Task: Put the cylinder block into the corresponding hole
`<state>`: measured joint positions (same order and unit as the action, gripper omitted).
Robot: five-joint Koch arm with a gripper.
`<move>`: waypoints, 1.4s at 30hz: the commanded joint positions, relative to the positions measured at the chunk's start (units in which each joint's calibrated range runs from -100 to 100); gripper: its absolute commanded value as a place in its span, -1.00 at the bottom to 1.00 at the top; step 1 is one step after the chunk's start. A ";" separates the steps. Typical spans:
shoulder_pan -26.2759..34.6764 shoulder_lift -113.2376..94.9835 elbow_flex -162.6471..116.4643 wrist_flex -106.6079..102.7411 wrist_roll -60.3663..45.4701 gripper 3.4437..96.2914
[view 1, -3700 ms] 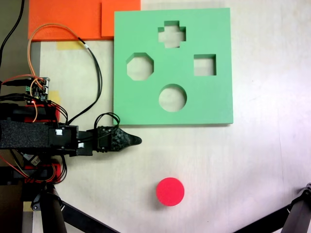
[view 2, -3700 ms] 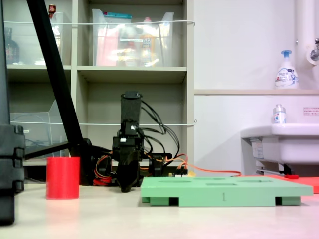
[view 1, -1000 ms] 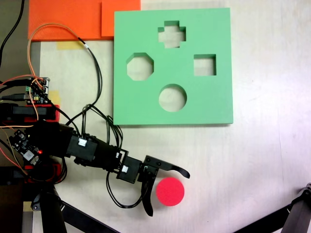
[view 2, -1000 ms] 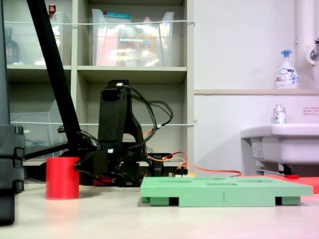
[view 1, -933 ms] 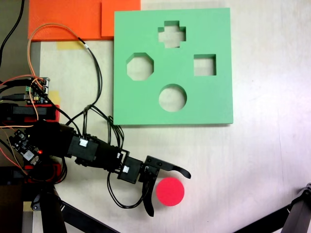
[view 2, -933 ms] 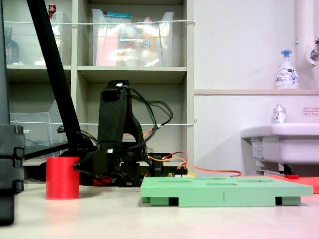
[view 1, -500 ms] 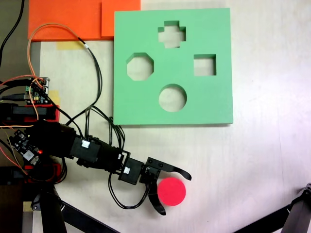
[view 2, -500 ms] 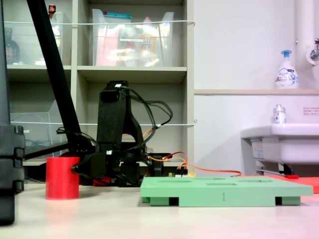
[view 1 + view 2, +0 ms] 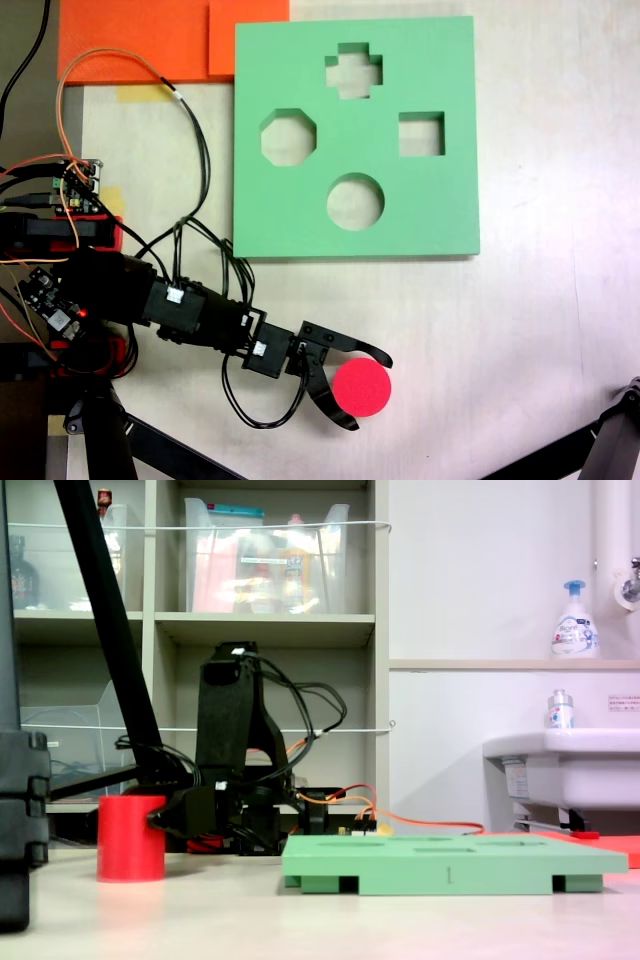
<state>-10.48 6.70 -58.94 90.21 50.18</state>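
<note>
Black gripper, Koch arm, fingers spread to either side of the cylinder block without a visible pinch; the block stands upright on the table, well below the green foam board in the first exterior view. On that board the corresponding hole sits empty, nearest the board's lower edge. Right of the board in the second exterior view, a pump bottle bears a label too small to read.
</note>
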 commanded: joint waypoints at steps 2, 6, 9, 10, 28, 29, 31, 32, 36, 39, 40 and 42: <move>0.59 -5.17 0.12 4.97 -0.39 -0.15; 1.76 -16.48 0.12 -1.86 -0.44 -0.15; 2.88 -31.56 0.22 -12.94 -0.63 -0.15; 3.57 -36.45 0.52 -16.02 -0.63 -0.15; 21.25 -61.31 3.41 -37.01 -0.63 -0.13; 21.73 -60.06 3.51 -36.91 -0.68 -0.13; 22.66 -57.26 4.01 -36.62 -0.68 -0.13; 23.10 -55.87 4.11 -36.43 -0.68 -0.13; 24.08 -50.84 5.10 -35.66 -0.68 -0.12; 24.42 -47.21 5.50 -34.60 -0.68 -0.11; 24.52 -46.51 5.60 -34.31 -0.68 -0.11; 24.62 -45.53 5.60 -34.22 -0.68 -0.11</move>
<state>13.65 -38.58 -56.59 52.13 49.99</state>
